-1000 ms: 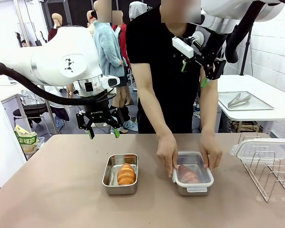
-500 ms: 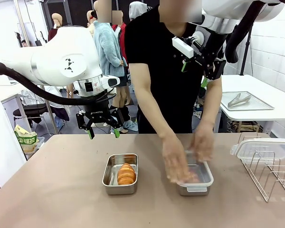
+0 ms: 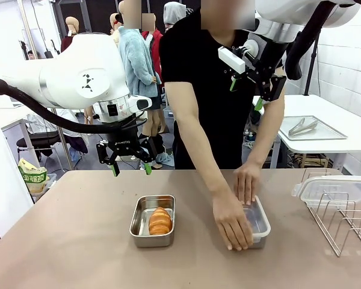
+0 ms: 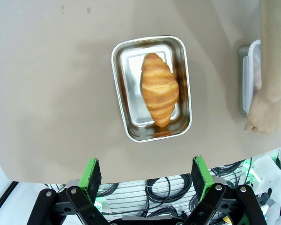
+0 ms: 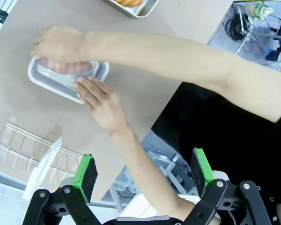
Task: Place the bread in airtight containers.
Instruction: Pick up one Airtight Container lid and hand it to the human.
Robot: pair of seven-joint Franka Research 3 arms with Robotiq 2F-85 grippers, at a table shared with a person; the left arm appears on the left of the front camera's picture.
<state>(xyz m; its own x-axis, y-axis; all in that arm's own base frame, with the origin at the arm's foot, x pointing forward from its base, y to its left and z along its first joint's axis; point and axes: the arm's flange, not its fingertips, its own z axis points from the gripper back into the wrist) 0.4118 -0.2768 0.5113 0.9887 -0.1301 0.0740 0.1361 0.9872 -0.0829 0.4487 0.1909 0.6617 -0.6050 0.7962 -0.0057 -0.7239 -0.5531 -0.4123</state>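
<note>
**Both grippers hanging open, empty**

Left gripper (image 3: 131, 165) and right gripper (image 3: 245, 93) are hovering above the tan table (image 3: 66, 241). Person's hands (image 3: 231, 220) are pressing a lidded tin (image 3: 260, 220). Croissant (image 3: 160, 220) is lying lengthwise in the open tin (image 3: 138, 224), pointing toward the person.

Small white print on left tool (image 3: 131, 168) body, reading "ROBOTIQ"; no other legible text.

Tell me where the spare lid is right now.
In the front view, the spare lid rests on top of the wire rack at the table's right edge, to the right of the tin the person is pressing shut.
</note>
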